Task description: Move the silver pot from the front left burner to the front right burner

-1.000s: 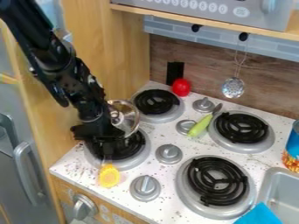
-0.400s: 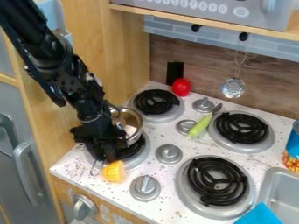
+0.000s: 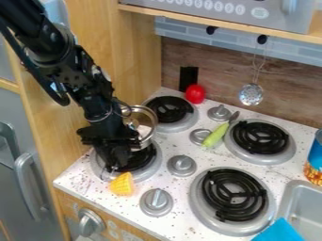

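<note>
Yellow cone (image 3: 122, 185) sits just below and slightly camera-right of the gripper (image 3: 113, 168), narrow end camera-left, though tbh I can't tell if that gripper's clenched or released.

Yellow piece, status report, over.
Gripper low over burner. Yellow piece at burner's near edge. Metal pot close against gripper; whether held, can't tell.
</note>
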